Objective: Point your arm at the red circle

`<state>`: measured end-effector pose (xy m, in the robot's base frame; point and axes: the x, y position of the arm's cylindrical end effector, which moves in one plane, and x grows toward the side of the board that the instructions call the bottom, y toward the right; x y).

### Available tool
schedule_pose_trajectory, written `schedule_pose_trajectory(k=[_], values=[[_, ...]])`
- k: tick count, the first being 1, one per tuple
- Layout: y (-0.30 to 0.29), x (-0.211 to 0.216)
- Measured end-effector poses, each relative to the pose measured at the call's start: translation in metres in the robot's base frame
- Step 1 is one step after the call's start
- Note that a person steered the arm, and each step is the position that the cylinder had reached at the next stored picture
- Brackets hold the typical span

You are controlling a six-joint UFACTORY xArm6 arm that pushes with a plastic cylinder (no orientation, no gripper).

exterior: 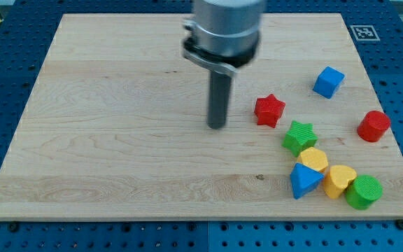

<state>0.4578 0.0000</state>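
The red circle (374, 125) is a short red cylinder near the board's right edge. My tip (217, 127) rests on the board near the middle, far to the left of the red circle. A red star (269, 110) lies between them, just right of my tip. A blue cube (328, 82) sits above and left of the red circle.
A cluster lies at the lower right: a green star (299, 136), a yellow block (314, 160), a blue triangle (303, 181), a yellow heart (339, 180) and a green circle (364, 192). The wooden board (117, 140) lies on a blue pegboard table. A marker tag (363, 32) sits at the top right corner.
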Motion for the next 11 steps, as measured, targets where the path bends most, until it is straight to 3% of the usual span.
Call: schedule_pose_trajectory(k=[1,2,3,4,5,8,11], values=[[0.003,-0.083],[0.054,-0.145],[0.148,-0.162],[0.264,-0.121],[0.340,-0.061],[0.345,0.039],[0.291,0.040]])
